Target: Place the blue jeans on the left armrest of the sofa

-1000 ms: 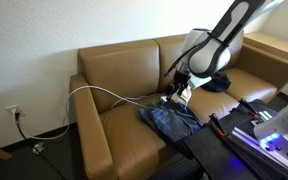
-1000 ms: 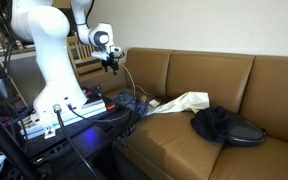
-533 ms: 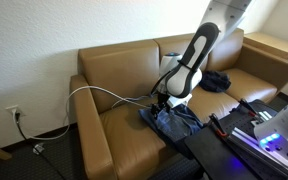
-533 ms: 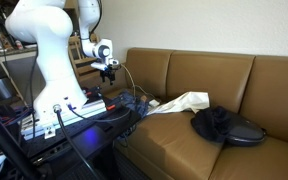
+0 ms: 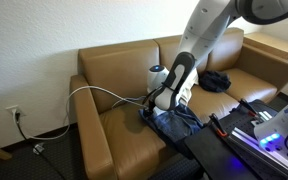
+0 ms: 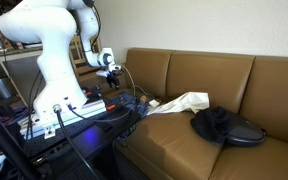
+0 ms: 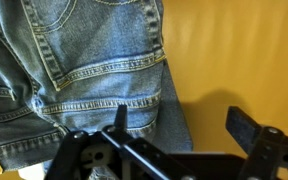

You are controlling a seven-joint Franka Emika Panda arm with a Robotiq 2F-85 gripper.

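**Approach to the grasp.** In an exterior view the gripper hangs low over the seat of the sofa. It is just above the blue jeans, which lie crumpled at the near edge of the left cushion, well apart from the left armrest. In the wrist view the jaws stand wide apart and hold nothing. One finger lies over the hemmed edge of the denim and the other finger over bare tan leather, so the garment's edge falls between them. The jeans are neither gripped nor lifted, and no part of the task is yet done. The next move appears to call for a short descent onto the cloth and a closure on a fold thick enough not to slip, then a lift and a carry to the left. A white cable crosses the left cushion on that path and could snag trailing denim. A black garment lies to the right, out of the way.
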